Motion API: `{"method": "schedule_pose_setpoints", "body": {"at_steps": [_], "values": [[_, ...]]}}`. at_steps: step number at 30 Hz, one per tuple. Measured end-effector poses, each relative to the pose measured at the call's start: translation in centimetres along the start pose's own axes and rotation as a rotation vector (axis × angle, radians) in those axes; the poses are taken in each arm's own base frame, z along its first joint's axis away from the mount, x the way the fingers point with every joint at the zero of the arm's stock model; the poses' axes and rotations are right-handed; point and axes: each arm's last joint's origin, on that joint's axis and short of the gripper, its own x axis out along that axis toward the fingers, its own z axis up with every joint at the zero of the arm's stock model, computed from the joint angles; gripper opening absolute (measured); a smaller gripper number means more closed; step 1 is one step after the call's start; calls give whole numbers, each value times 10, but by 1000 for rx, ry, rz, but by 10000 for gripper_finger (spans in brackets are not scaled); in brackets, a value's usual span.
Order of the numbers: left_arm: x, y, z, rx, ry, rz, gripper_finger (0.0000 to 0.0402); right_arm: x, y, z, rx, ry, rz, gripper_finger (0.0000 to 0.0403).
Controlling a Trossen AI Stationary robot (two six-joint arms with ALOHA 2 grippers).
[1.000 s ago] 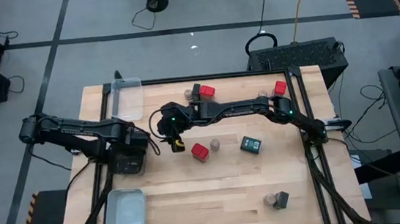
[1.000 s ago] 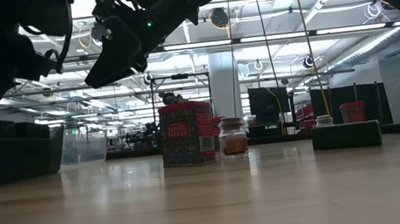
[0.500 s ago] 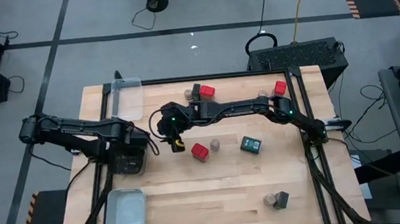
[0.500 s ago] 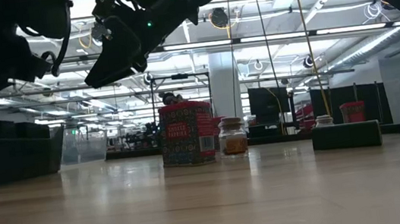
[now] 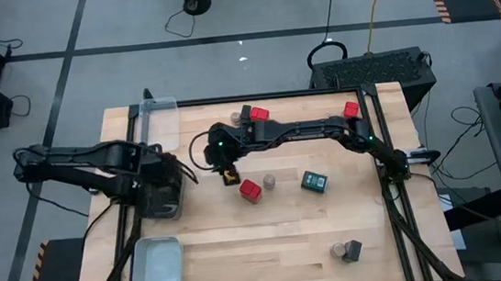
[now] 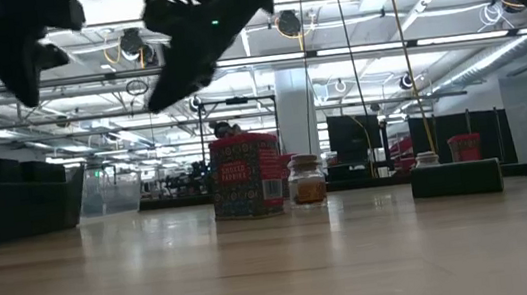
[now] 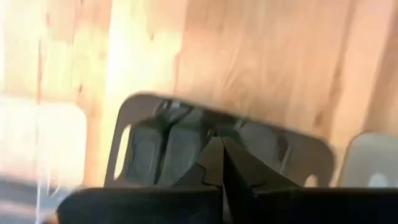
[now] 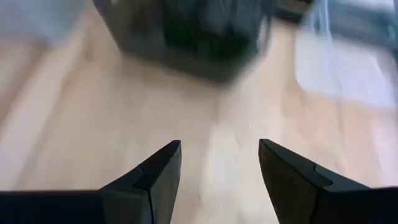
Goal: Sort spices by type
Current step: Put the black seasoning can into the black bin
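Red tin (image 6: 246, 176) stands upright at centre of wooden table (image 6: 278, 267). Tan-lidded jar (image 6: 307, 179) sits just right of it. Dark low tin (image 6: 456, 178) lies farther right.

Pale wooden worktop (image 5: 269, 240). Clear rectangular plastic tray (image 5: 159, 122) at far left corner; pale rectangular tray (image 5: 156, 271) at near left corner; dark tray (image 5: 160, 204) between them.
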Motion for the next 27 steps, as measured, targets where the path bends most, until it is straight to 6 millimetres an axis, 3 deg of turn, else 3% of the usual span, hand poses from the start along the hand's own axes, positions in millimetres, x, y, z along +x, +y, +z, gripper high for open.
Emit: {"method": "schedule_pose_setpoints", "body": {"at_steps": [4, 8, 13, 18, 22, 27], "values": [[-8, -3, 0, 14, -108, -29, 2, -22, -10, -4, -31, 102, -103, 199], [-16, -9, 2, 39, -235, -72, 2, -38, -33, -18, -48, 209, -127, 199], [-27, -18, 0, 95, -359, -132, 2, -51, -76, -44, 55, 277, -93, 199], [-38, -21, -8, 112, -588, -176, 2, -66, -128, -66, 190, 260, -193, 199], [-33, -19, -19, 87, -708, -174, 2, -76, -155, -78, 276, 225, -253, 199], [-14, -17, -24, 49, -756, -103, 2, -80, -173, -90, 451, 185, -261, 199]]}}
